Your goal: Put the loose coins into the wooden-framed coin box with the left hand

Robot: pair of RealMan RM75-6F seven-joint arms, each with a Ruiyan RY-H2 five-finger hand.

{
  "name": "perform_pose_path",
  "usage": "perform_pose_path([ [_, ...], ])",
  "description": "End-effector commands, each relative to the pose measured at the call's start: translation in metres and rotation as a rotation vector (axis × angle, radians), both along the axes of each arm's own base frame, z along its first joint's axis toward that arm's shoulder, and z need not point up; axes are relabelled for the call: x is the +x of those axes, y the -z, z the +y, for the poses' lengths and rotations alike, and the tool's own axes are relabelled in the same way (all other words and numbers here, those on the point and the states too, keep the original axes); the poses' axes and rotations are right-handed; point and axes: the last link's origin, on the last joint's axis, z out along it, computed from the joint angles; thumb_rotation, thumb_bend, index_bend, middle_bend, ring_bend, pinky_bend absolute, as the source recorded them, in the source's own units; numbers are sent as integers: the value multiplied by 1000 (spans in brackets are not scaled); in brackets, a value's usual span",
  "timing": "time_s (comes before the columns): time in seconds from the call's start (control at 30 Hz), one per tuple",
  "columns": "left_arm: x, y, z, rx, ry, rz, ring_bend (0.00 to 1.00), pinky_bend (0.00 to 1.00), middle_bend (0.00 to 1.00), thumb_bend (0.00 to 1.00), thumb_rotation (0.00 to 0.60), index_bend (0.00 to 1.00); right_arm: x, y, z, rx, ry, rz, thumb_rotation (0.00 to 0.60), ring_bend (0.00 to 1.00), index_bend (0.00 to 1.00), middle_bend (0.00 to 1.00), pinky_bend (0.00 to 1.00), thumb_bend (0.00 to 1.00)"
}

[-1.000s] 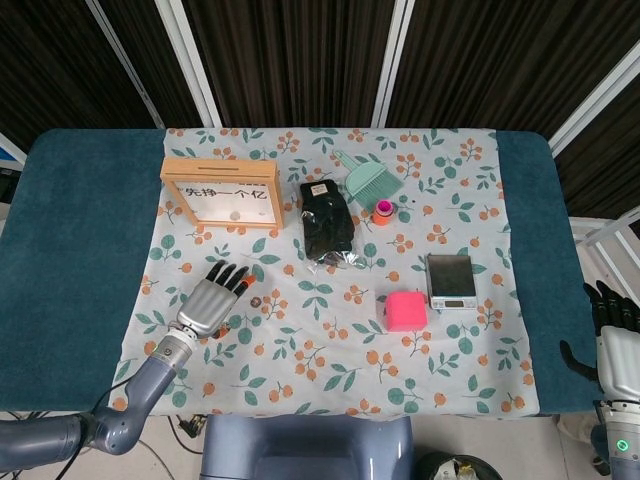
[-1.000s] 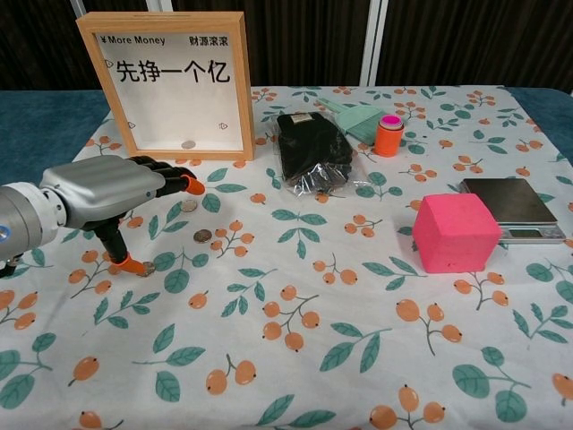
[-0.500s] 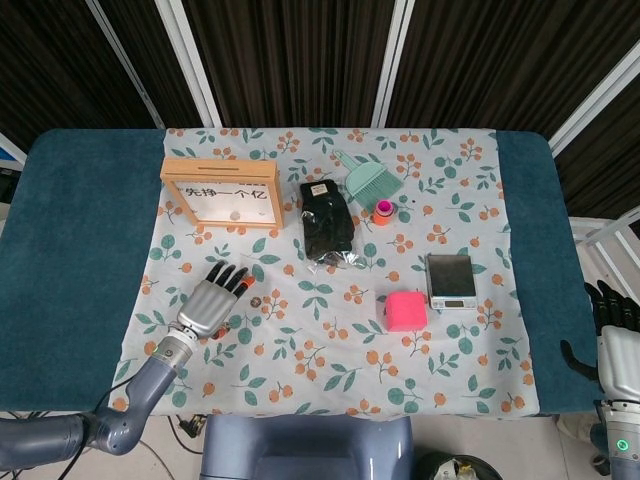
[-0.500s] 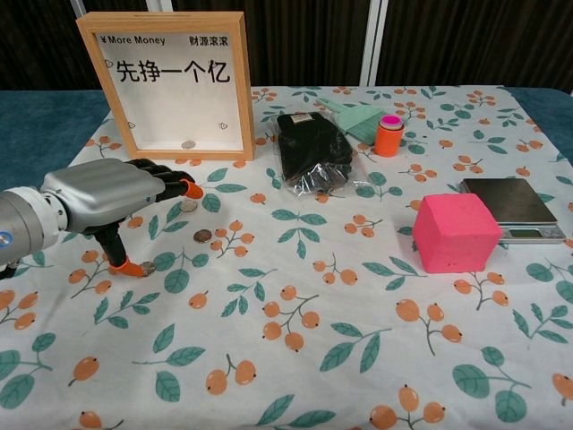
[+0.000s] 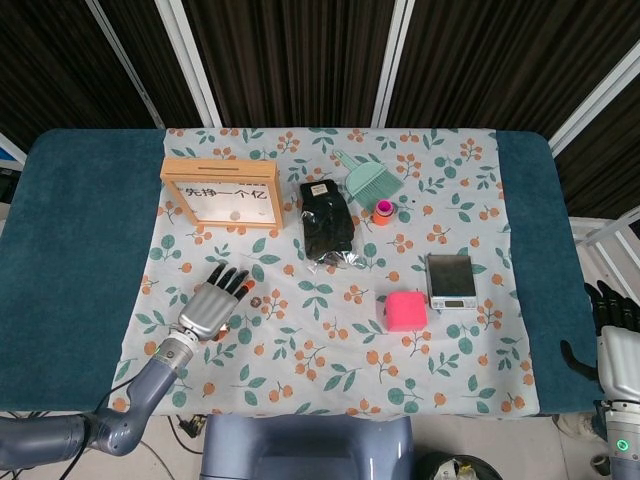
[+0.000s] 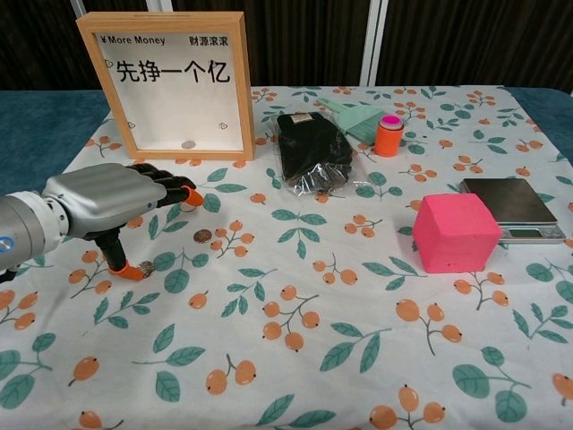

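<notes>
The wooden-framed coin box stands upright at the back left of the flowered cloth, also seen in the head view, with one coin lying inside at its bottom. My left hand hovers low in front of it, fingers stretched out and apart, holding nothing. Its thumb points down to the cloth beside a loose coin. A second coin lies to the right of the hand. A third coin peeks out behind the fingertips. My right hand hangs off the table's right edge, holding nothing.
A black pouch lies right of the box. Right of it are a green brush and an orange roll. A pink cube and a small scale sit at the right.
My left hand has sunk a little and drawn slightly back toward me; its thumb tip has shifted left of the nearest coin. The coins and the right hand have not moved.
</notes>
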Motion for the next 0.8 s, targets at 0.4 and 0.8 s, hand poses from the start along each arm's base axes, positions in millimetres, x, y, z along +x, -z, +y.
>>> perform_pose_path([
  [0.4, -7, 4, -2, -14, 39, 48, 0, 0, 0, 112, 600, 450, 0, 0, 0, 3, 2, -3, 600, 0, 89, 25, 0, 395],
  [0.8, -9, 1, -4, -12, 51, 87, 0, 0, 0, 298, 600, 575, 0, 1, 0, 8, 6, -3, 600, 0, 90, 26, 0, 394],
])
